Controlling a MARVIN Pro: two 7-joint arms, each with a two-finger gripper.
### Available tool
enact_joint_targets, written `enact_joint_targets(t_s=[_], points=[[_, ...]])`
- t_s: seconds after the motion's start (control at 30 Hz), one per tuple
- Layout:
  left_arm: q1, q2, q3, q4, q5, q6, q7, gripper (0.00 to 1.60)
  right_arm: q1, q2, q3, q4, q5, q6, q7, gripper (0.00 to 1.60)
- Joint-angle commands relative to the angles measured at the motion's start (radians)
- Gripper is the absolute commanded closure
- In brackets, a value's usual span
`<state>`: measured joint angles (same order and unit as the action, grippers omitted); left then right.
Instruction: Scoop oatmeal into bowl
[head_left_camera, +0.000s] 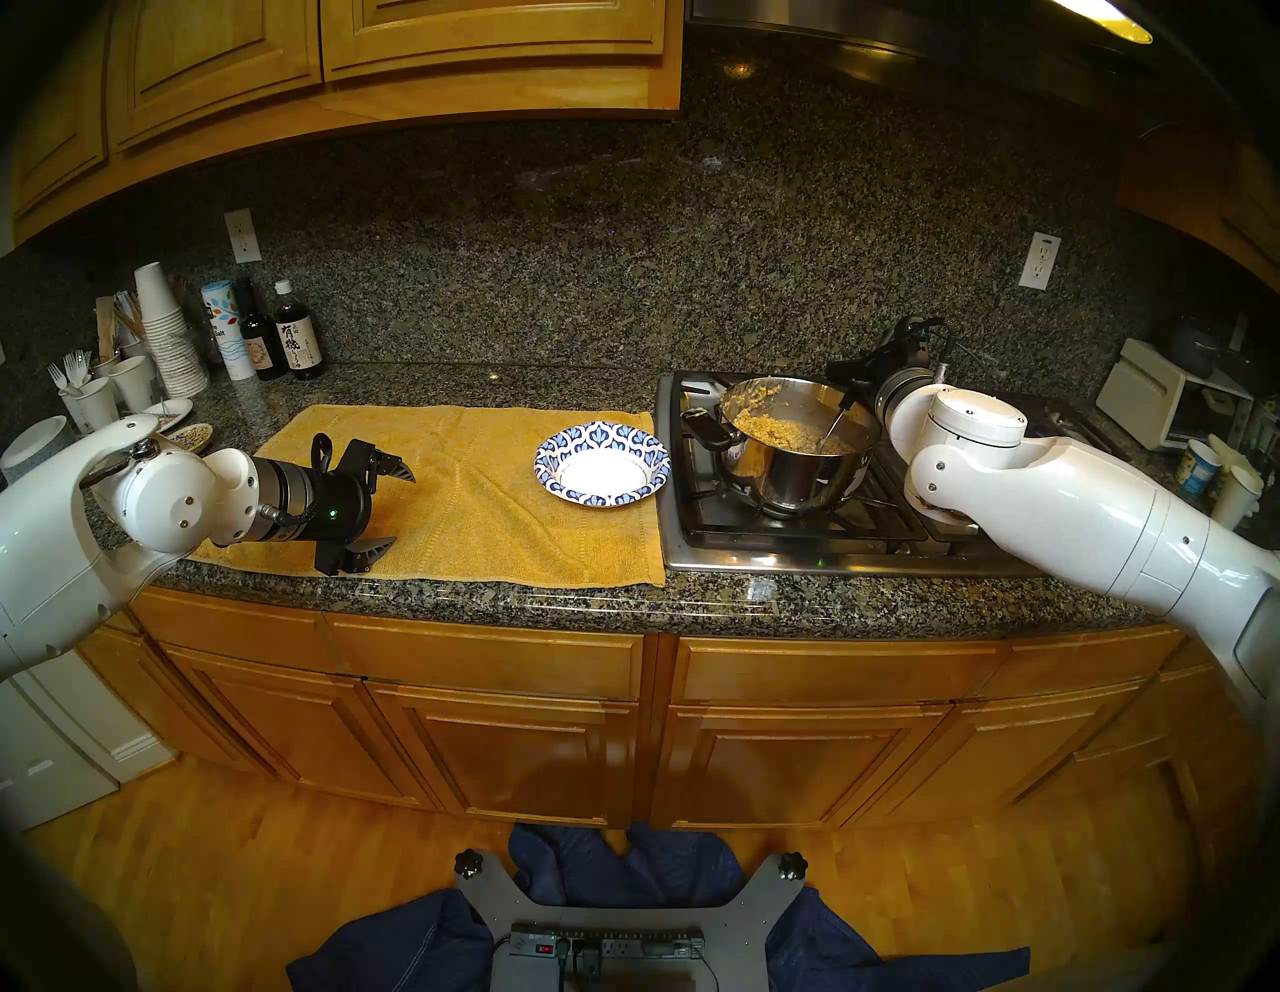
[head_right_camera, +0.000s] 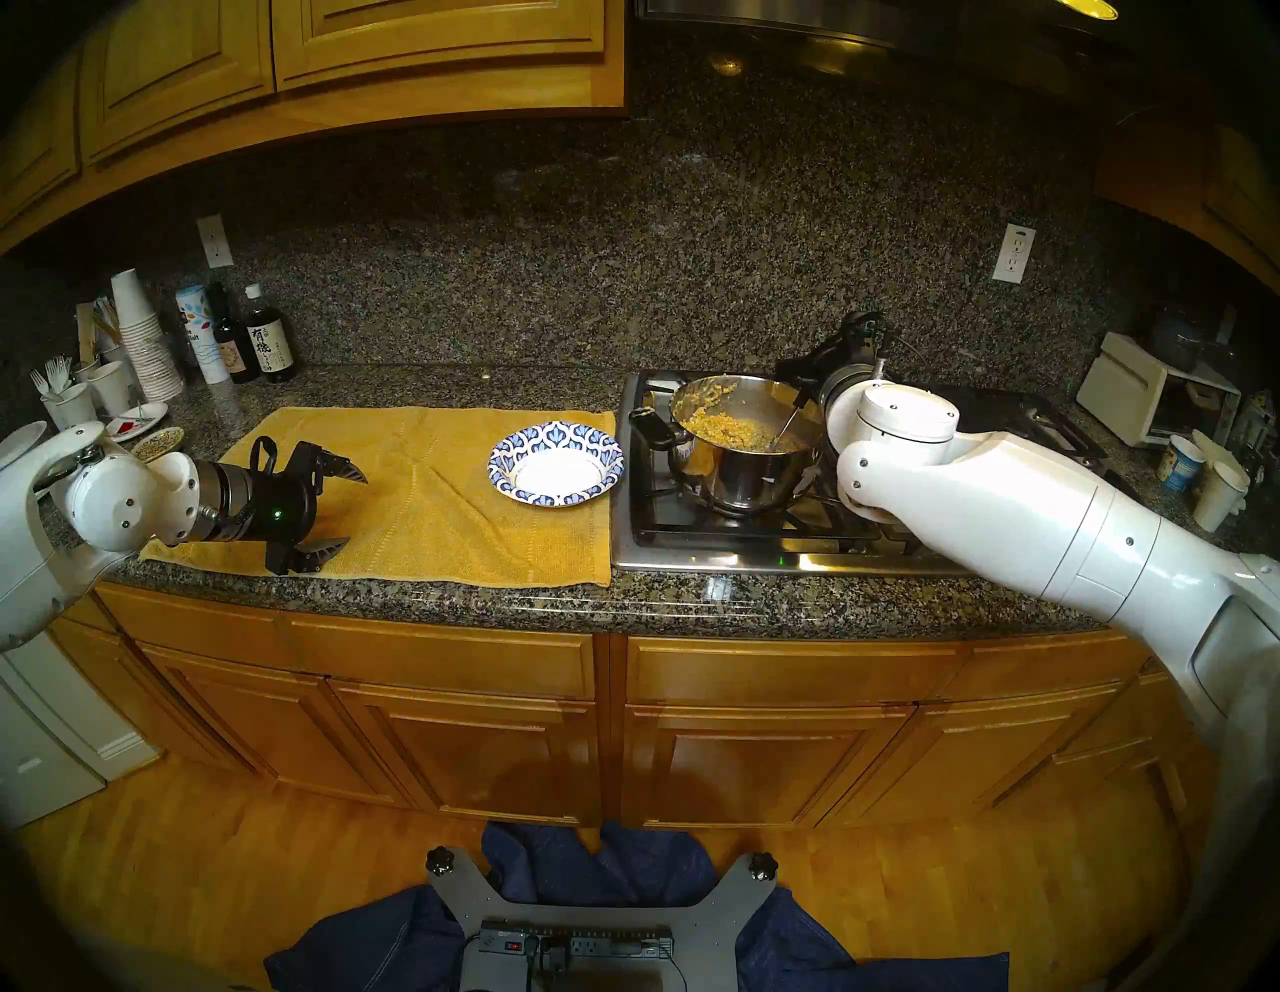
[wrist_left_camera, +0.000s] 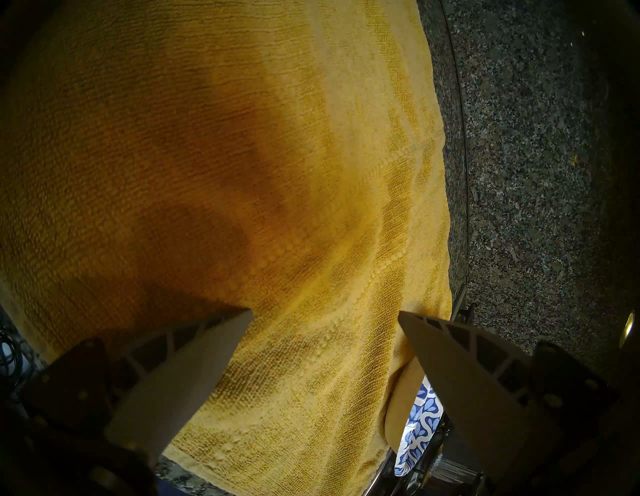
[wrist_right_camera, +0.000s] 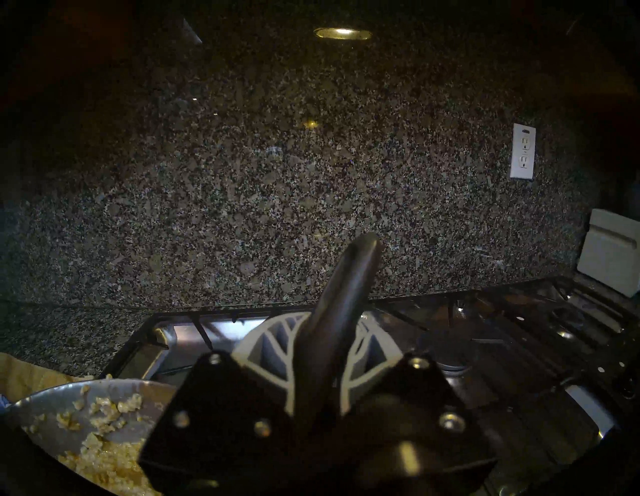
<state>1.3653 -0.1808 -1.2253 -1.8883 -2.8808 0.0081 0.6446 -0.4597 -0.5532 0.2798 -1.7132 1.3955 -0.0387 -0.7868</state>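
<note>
Right gripper (wrist_right_camera: 325, 350) level, pinching spoon handle (wrist_right_camera: 341, 298); left gripper (head_left_camera: 388, 509) spread, tilted down.

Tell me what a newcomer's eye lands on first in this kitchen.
First, the steel pot of lumpy oatmeal on the gas stove at right, where the right pincer is closed on a dark ladle handle. Just left of it, the empty blue-and-white paper bowl sits on a yellow towel. At far left the left pincer hangs open above that towel.
</note>
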Motion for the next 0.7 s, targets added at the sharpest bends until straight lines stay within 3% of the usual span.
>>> enact_joint_targets(t_s=[0.0,0.67], points=[[-0.003,-0.002,-0.001,0.001,0.001,0.0,0.003,0.0,0.022,0.035,0.018,-0.061,-0.013,-0.012,0.03,1.6],[-0.003,-0.002,-0.001,0.002,0.001,0.0,0.003,0.0,0.023,0.025,0.028,-0.09,0.016,-0.048,-0.009,1.6]])
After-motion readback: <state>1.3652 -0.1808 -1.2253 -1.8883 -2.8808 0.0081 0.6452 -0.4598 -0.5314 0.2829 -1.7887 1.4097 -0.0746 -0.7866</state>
